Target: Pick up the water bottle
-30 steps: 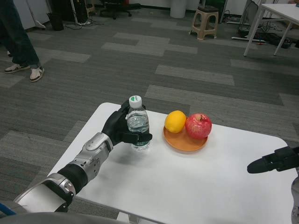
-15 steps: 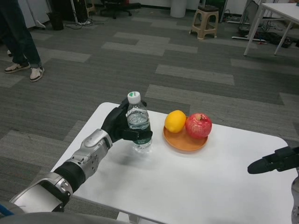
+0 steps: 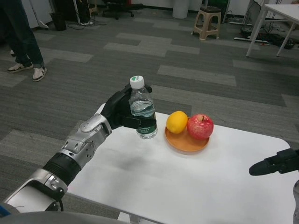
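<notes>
Gripping water bottle [image 3: 142,109] upright above table [image 3: 187,186] — left hand [image 3: 120,110] fingers wrapped round it; right hand [image 3: 275,163] fingers unclear.

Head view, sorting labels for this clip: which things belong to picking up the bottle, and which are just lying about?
Job: water bottle, gripped by left hand.
Lying about: lemon, red apple, orange plate, right hand waiting at the table edge.
</notes>
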You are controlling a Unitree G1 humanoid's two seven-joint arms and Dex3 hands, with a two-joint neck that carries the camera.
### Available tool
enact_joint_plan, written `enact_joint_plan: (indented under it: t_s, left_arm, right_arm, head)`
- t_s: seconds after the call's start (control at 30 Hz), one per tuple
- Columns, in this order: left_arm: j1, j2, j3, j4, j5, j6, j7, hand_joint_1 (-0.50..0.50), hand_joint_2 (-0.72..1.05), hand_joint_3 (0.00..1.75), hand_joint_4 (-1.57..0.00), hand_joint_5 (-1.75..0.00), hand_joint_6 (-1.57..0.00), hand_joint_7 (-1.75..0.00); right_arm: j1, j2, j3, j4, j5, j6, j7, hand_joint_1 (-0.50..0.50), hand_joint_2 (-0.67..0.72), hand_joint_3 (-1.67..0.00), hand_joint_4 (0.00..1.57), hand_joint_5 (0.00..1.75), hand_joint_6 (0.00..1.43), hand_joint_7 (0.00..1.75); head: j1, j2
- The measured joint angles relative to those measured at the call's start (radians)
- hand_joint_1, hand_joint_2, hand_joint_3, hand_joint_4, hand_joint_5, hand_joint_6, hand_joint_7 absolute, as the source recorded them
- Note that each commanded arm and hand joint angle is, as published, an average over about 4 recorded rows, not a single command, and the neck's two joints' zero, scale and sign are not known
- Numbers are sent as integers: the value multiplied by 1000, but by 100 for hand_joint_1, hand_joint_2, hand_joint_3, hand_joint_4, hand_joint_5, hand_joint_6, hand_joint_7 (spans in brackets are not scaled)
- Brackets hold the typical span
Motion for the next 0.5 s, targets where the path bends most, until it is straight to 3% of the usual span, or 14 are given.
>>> enact_joint_plan:
  t_s: [0.27,0.5]
  left_arm:
    - [1,44,20,-214,5,169,-31,30,105,61,-28,-175,-8,-168]
    - [-60,108,-68,-316,4,217,-41,29,98,61,-26,-175,-8,-169]
  right_arm:
    - [1,0,3,4,0,-2,-1,-25,72,0,0,0,0,0]
    - [2,0,9,14,2,-3,-1,-25,72,0,0,0,0,0]
  head:
    - [-27,11]
    - [-117,33]
